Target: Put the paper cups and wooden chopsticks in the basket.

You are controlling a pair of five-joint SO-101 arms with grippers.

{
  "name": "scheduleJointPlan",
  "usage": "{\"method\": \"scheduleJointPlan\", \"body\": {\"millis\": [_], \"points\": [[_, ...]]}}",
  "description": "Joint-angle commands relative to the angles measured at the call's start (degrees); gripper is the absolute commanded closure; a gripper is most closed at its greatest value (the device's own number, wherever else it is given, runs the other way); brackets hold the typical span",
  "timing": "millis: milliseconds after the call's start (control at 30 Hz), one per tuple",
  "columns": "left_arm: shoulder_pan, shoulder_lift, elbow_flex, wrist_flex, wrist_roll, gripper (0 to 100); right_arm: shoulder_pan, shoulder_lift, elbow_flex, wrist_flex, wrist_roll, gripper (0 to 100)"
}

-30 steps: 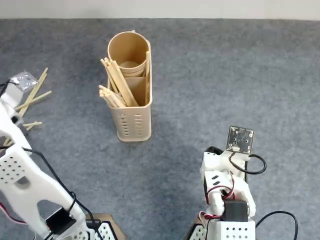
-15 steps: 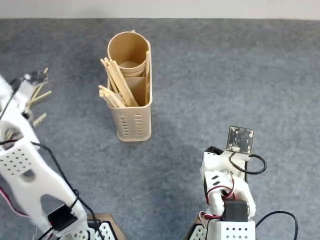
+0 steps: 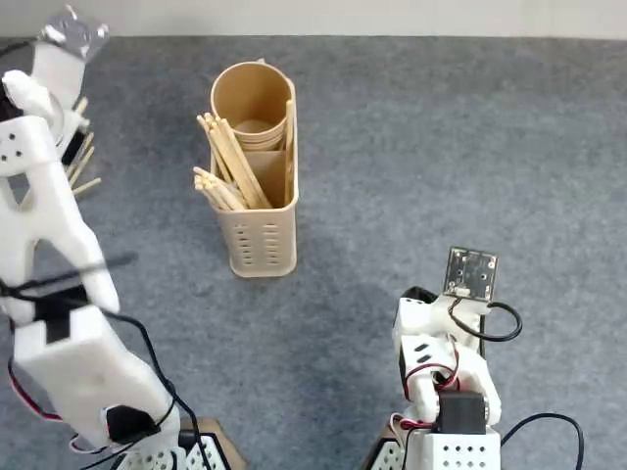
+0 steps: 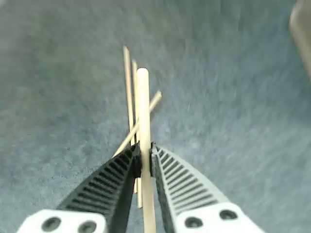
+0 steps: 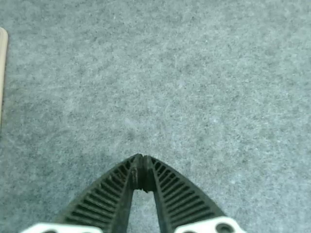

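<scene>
high view: the basket (image 3: 263,245) stands upright mid-tabletop (image 3: 470,137), with stacked paper cups (image 3: 251,103) in its far compartment and a bundle of chopsticks (image 3: 233,166) in the near one. the left arm (image 3: 39,215) stretches over loose chopsticks (image 3: 84,159) lying well apart from the basket.

left wrist view: the left end effector (image 4: 144,154) is clamped on a single chopstick (image 4: 142,107), above the loose ones.

right wrist view: the right end effector (image 5: 140,174) is closed with nothing in it, over the grey tabletop.

Bright, even light covers the grey carpeted table (image 3: 441,147); the tall beige slotted plastic basket (image 3: 260,240) throws a faint, soft shadow toward six o'clock.
</scene>
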Motion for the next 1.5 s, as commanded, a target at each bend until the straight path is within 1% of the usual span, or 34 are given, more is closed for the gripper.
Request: {"method": "scheduleJointPlan", "body": {"millis": [0,100,233,367,467,533,600,700,767,933,1067,1233,1267,1400,1467], "points": [[4.3,-9.2,-2.2,0.1,11.3,100,0.6,0.0,9.2,-0.1,0.5,99.4],[9.1,-15.4,-2.3,0.0,19.2,100,0.6,0.0,9.2,-0.1,0.5,99.4],[19.6,-23.3,-2.2,-1.4,24.7,100,0.6,0.0,9.2,-0.1,0.5,99.4],[29.1,-28.3,-2.2,-6.7,28.0,100,0.6,0.0,9.2,-0.1,0.5,99.4],[33.9,-30.3,-2.2,-12.7,28.3,100,0.6,0.0,9.2,-0.1,0.5,99.4],[35.6,-30.6,-2.2,-17.6,28.3,100,0.6,0.0,9.2,-0.1,0.5,99.4],[36.2,-30.5,-2.1,-21.7,28.9,100,0.6,0.0,9.2,-0.1,0.5,99.4],[36.4,-29.4,-2.0,-27.2,34.2,100,0.6,0.0,9.2,-0.1,0.5,99.4],[36.4,-28.4,-2.2,-30.2,36.1,100,0.6,0.0,9.2,-0.1,0.5,99.4],[36.2,-25.3,-2.2,-34.1,40.2,100,0.6,0.0,9.2,-0.1,0.5,99.4],[36.4,-22.7,-2.0,-34.2,40.8,100,0.6,0.0,9.2,-0.1,0.5,99.4],[36.0,-19.6,-2.1,-30.9,40.5,99,0.6,0.0,9.2,-0.1,0.5,99.4],[36.0,-19.3,-2.1,-29.5,40.5,97,0.6,0.0,9.2,-0.1,0.5,99.4],[35.9,-19.3,-2.1,-26.5,40.4,83,0.6,0.0,9.2,-0.1,0.5,99.4],[34.9,-19.4,-2.1,-25.2,40.4,81,0.6,0.0,9.2,-0.1,0.5,99.4]]}}
